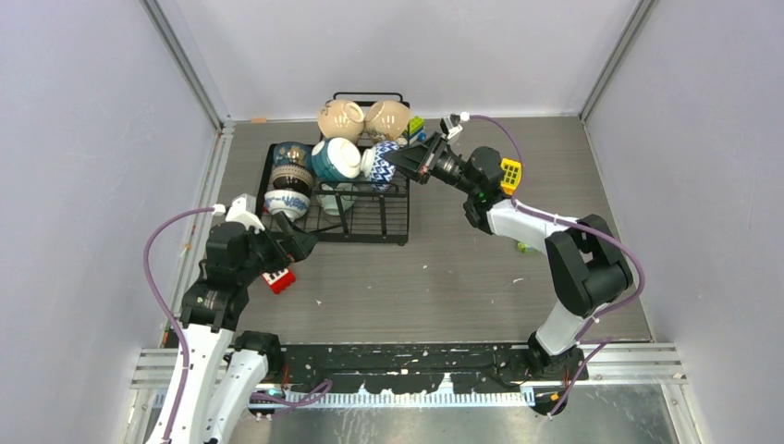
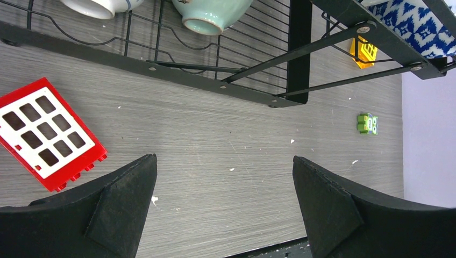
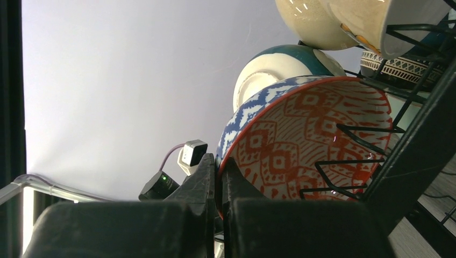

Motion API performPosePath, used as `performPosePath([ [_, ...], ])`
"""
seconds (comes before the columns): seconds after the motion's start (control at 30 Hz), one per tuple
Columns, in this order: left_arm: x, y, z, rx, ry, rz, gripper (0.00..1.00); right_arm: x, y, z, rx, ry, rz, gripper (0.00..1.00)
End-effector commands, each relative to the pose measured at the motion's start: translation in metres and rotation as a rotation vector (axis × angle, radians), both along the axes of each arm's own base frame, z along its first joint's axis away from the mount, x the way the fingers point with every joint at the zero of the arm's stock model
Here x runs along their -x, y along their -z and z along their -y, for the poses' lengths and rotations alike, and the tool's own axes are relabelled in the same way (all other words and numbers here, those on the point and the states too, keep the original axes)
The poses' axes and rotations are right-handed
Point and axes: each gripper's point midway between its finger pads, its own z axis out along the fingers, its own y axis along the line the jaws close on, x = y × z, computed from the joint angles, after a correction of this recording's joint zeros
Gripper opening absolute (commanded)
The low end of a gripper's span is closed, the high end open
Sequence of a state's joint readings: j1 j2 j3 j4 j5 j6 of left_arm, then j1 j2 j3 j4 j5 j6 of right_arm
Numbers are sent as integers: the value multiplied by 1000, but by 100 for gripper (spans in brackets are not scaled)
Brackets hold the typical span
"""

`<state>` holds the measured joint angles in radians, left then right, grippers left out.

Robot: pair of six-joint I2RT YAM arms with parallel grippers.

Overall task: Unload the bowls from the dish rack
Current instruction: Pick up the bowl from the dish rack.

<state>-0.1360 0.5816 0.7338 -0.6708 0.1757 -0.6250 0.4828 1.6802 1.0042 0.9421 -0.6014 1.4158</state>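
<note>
Because the patterned bowl (image 3: 301, 134) is leaning on its side in the dish rack (image 1: 404, 217), the right gripper (image 3: 219, 166) is pinching its rim tight between 2 fingers (image 3: 200, 183), ready to lift it out. The left gripper (image 2: 223, 166) is hanging wide apart over the table (image 2: 226, 123), holding nothing, beside a red block (image 2: 48, 134).

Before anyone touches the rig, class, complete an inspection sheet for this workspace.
Surface: grey wood-grain table, white specks.
Job's things: black dish rack holding several bowls.
Clutter: red block, yellow block, green block on table.
Grippers: left gripper open over bare table; right gripper shut on rim of patterned bowl.
Cables: purple cable along each arm.
Surroundings: plain pale walls; metal rails along the table's edges.
</note>
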Motion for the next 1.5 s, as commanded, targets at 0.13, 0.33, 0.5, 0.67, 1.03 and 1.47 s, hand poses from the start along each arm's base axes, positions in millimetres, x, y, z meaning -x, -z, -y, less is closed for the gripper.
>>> performPosePath([
  [0.13, -3, -8, -2, 6, -14, 39, 98, 12, -46, -2, -93, -60, 114, 1],
  [0.33, -3, -8, -2, 5, -17, 40, 98, 17, -66, 0, -132, -70, 145, 1],
  [0.5, -3, -9, -2, 5, -16, 43, 98, 21, -77, 2, -146, -73, 165, 1],
  [0.67, -3, -9, -3, 5, -19, 44, 98, 24, -85, 4, -150, -74, 181, 1],
  [1.03, 2, -20, -7, 2, -41, 49, 98, 32, -102, 8, -182, -88, 205, 1],
  [1.47, 4, -21, -11, -8, -61, 44, 97, 42, -124, 12, -235, -112, 229, 1],
])
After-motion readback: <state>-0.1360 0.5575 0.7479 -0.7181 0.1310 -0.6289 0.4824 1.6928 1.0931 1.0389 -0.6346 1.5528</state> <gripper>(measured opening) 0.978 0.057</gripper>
